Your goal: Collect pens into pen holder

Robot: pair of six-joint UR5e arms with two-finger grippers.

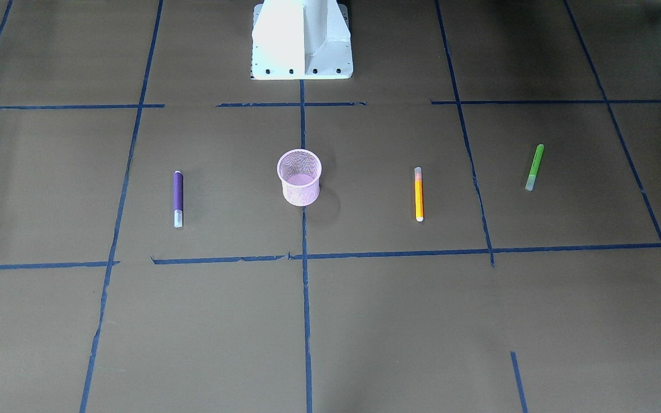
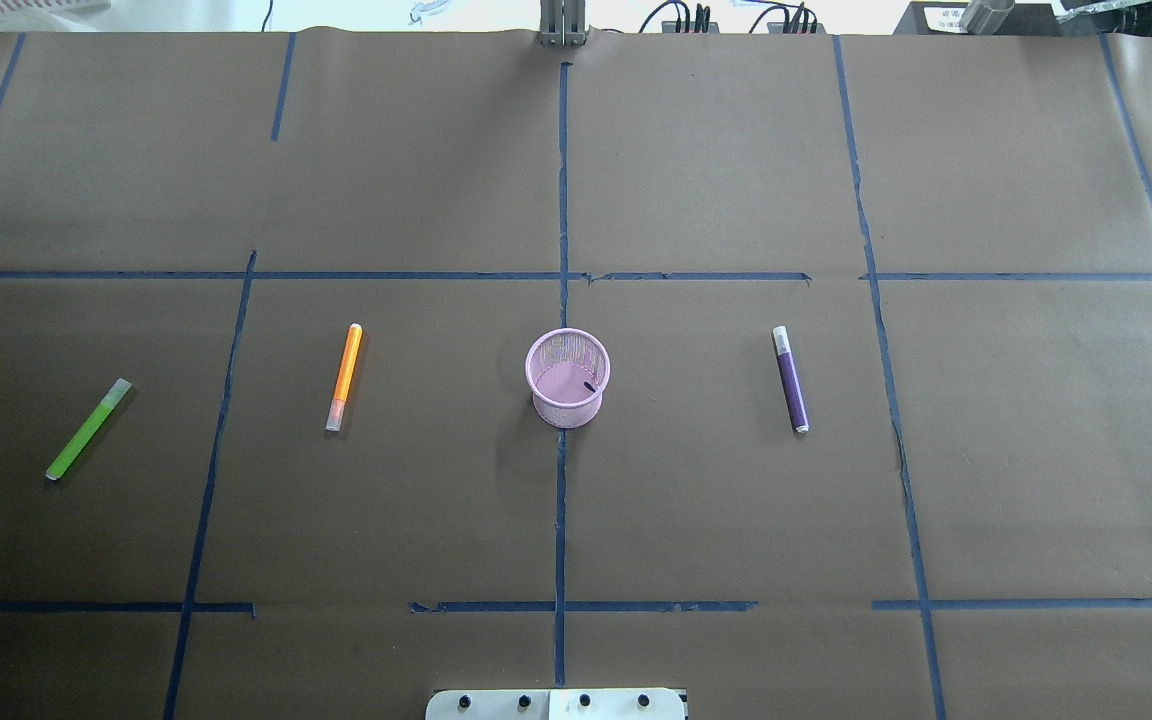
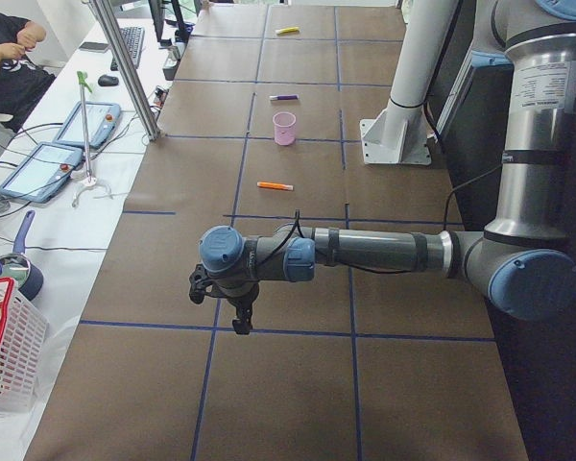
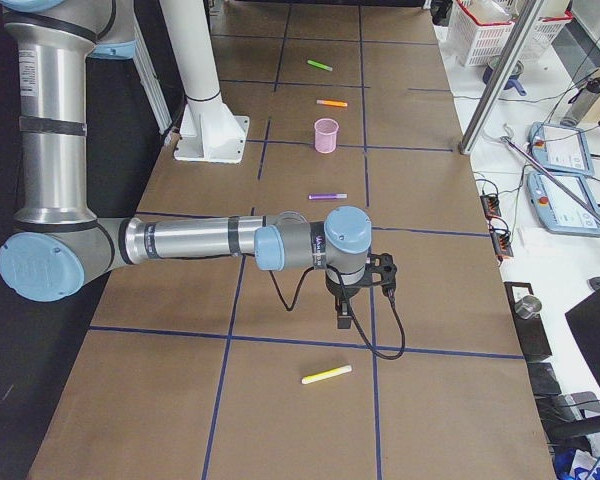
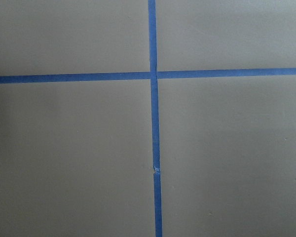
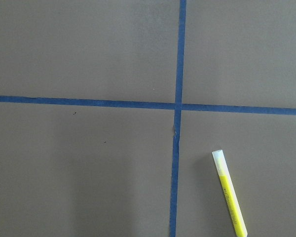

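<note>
The pink mesh pen holder (image 2: 567, 378) (image 1: 299, 178) stands upright at the table's middle. The purple pen (image 2: 790, 379) (image 1: 178, 198) lies on its right. The orange pen (image 2: 344, 376) (image 1: 419, 194) and the green pen (image 2: 88, 429) (image 1: 535, 167) lie on its left. A yellow pen (image 6: 229, 193) (image 4: 326, 375) lies at the far right end. My left gripper (image 3: 240, 322) hangs over the left end and my right gripper (image 4: 345, 318) hangs near the yellow pen. Both show only in the side views, so I cannot tell whether they are open or shut.
The robot base (image 2: 556, 705) (image 1: 302, 40) stands at the near edge. Blue tape lines cross the brown table cover. Beside the far edge are a metal post (image 3: 125, 67), tablets and a white basket (image 3: 5, 346). A person sits at the back left in the exterior left view.
</note>
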